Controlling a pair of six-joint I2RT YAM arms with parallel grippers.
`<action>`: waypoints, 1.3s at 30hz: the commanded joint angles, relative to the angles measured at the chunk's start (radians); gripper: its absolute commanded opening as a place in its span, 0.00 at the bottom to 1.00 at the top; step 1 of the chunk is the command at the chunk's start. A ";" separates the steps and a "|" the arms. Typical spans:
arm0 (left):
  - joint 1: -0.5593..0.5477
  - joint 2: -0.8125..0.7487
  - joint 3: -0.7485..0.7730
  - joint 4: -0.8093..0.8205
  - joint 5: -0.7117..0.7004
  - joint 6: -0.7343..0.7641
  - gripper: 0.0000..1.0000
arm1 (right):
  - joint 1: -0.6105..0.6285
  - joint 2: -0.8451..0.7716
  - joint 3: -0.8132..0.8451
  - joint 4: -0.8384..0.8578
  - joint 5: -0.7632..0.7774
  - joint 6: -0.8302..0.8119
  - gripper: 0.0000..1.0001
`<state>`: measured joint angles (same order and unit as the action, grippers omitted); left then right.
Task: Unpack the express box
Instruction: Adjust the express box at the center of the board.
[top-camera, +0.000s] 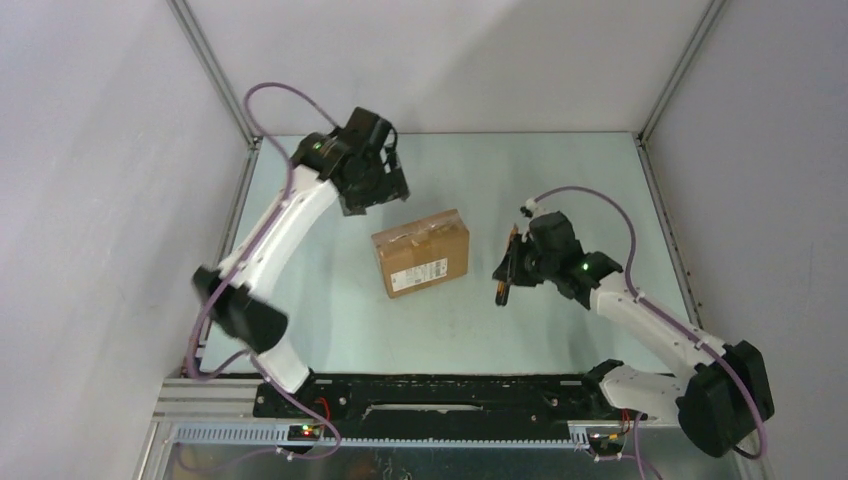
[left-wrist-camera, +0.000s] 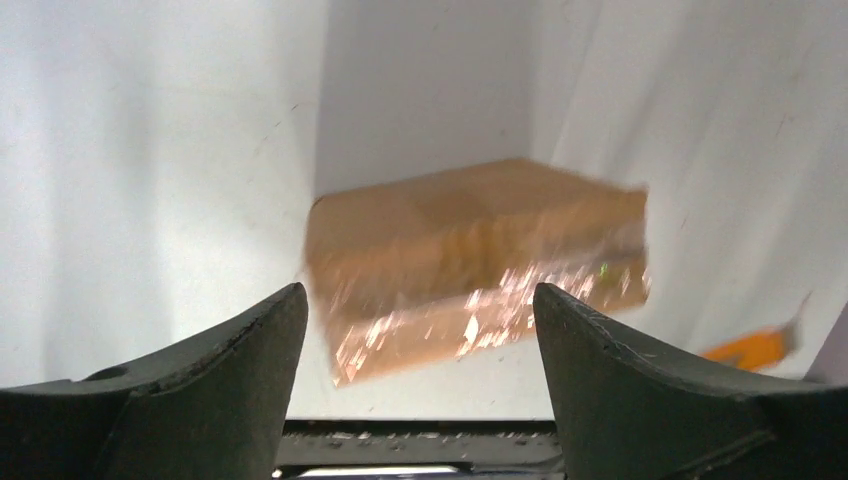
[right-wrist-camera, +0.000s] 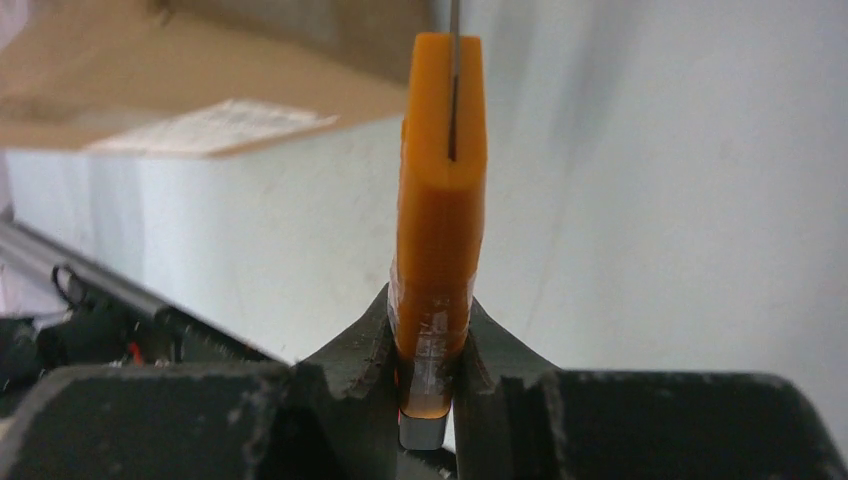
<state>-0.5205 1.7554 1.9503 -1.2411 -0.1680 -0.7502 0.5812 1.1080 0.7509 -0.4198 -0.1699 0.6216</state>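
fingers of the right arm (right-wrist-camera: 352, 352) are clamping a slim orange-and-black utility knife (right-wrist-camera: 441, 200) right of the small brown cardboard express box (top-camera: 421, 252), which is lying seam-up on the pale table (top-camera: 450, 330). left fingers (left-wrist-camera: 228, 372) are hovering wide apart behind it, holding nothing. cutting is pending: the blade needs bringing onto the tape seam.
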 joint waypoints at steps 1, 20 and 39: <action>-0.052 -0.293 -0.264 -0.013 -0.079 -0.040 0.85 | -0.111 0.108 0.128 0.040 0.083 -0.166 0.00; -0.171 -0.542 -1.116 0.521 0.195 -0.370 0.75 | -0.142 0.626 0.475 0.397 0.308 -0.220 0.00; 0.109 -0.406 -1.131 0.628 0.239 -0.228 0.73 | -0.054 0.644 0.401 0.556 0.219 0.002 0.00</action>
<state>-0.4507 1.3079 0.7609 -0.6033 0.0605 -1.0496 0.5240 1.8904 1.2552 0.1215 0.0883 0.5545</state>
